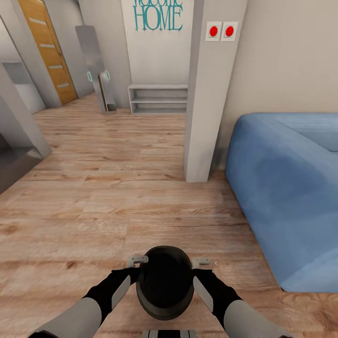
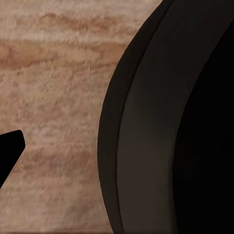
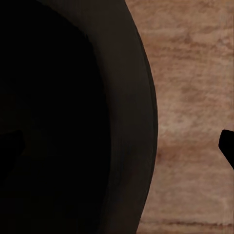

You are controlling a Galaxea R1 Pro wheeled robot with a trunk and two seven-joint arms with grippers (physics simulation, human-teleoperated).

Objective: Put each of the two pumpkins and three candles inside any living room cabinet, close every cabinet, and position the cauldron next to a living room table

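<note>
While the head view looks down over plank floor [image 1: 117,206], the cauldron [image 1: 165,281] hangs low centre between both arms, mouth tilted up toward the camera, its long axis running away from the robot. The left gripper [image 1: 136,259] and right gripper [image 1: 201,260] sit against its opposite sides; a blue sofa [image 1: 286,188] lies to the right. From the left wrist, the cauldron's [image 2: 146,146] wall fills one side beside one dark fingertip [image 2: 9,146]. From the right wrist, likewise its wall [image 3: 131,122]. How far either jaw is open I cannot tell.
</note>
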